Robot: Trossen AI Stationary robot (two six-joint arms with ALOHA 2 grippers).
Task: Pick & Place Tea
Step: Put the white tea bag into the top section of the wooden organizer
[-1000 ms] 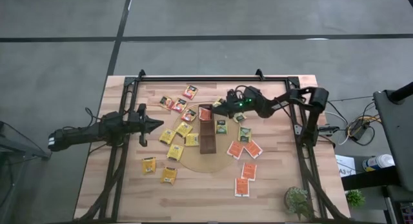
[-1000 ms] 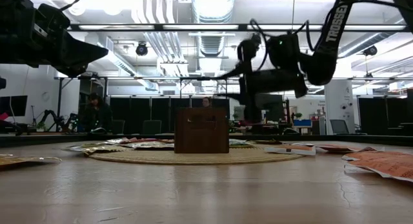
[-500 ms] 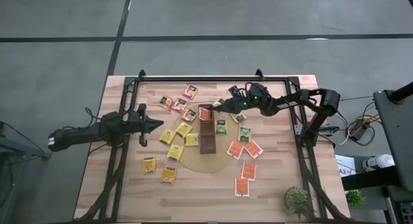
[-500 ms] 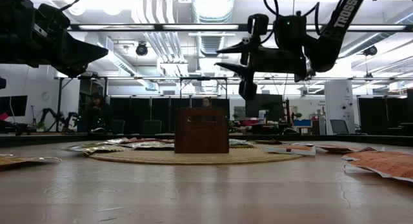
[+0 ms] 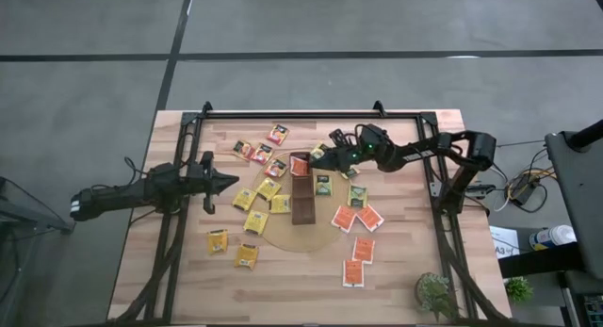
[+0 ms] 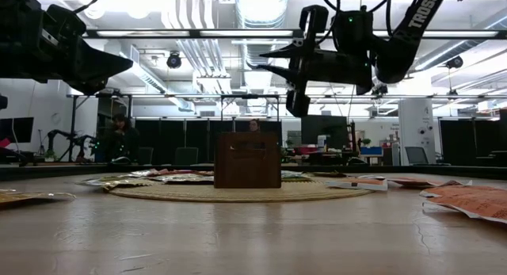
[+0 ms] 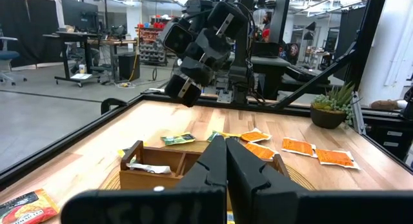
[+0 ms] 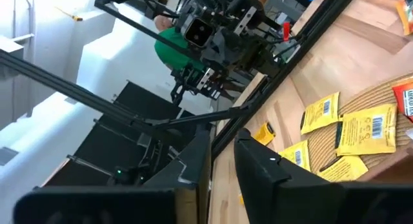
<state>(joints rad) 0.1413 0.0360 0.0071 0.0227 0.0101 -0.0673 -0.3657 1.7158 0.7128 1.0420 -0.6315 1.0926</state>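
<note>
The sachets (image 5: 347, 217) are lying scattered flat on the desk (image 5: 396, 270) around the tray (image 5: 302, 197) and disc (image 5: 283, 237), one orange one sitting in the tray's far end; they're looking feather-light, thin and floppy, probably sliding easily on wood, so pinching an edge or corner seems the best bet. The right claw (image 5: 320, 155) is hovering above the tray's far end, fingers a narrow gap apart, nothing visibly held; the left claw (image 5: 232, 183) is waiting shut, empty, left of the disc.
</note>
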